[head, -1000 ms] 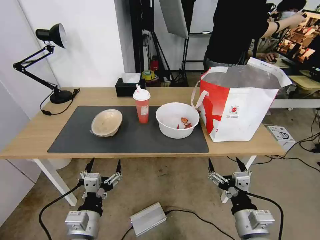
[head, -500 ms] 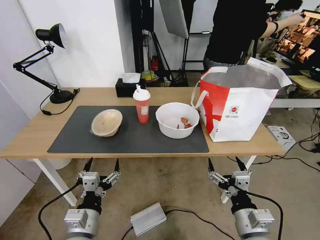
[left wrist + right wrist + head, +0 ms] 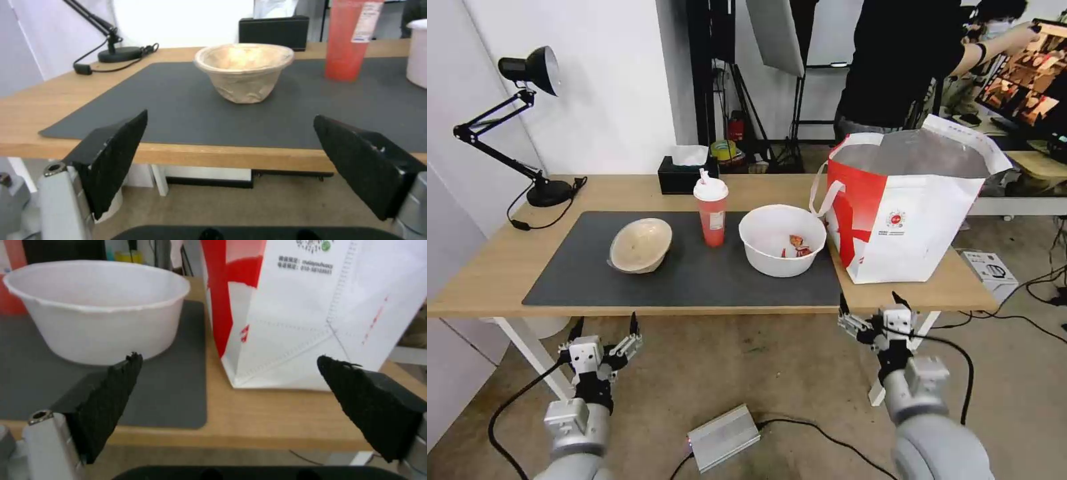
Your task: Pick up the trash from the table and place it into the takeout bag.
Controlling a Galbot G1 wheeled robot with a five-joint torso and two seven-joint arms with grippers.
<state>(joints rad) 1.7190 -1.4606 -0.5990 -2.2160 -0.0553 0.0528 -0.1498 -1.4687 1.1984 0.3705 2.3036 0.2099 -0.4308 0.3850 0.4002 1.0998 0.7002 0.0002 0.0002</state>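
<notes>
On the table (image 3: 487, 270) a dark mat carries the trash: a beige bowl (image 3: 640, 244) (image 3: 244, 71) on the left, a red cup (image 3: 712, 212) (image 3: 349, 40) with white lid and straw in the middle, and a white bowl (image 3: 782, 240) (image 3: 100, 306) holding red wrappers on the right. The takeout bag (image 3: 910, 207) (image 3: 311, 313) stands open beside the white bowl at the table's right end. My left gripper (image 3: 604, 325) (image 3: 229, 163) is open below the front edge, facing the beige bowl. My right gripper (image 3: 872, 303) (image 3: 227, 406) is open at the front edge, facing the gap between white bowl and bag.
A black tissue box (image 3: 686, 175) sits behind the cup at the back edge. A black desk lamp (image 3: 527, 120) stands at the table's back left, its cord trailing. A silver box (image 3: 722, 437) and cables lie on the floor under me. A person stands behind the bag.
The right gripper has risen and moved forward to the table's front edge. The left gripper has shifted left and slightly downward. Nothing on the table has moved.
</notes>
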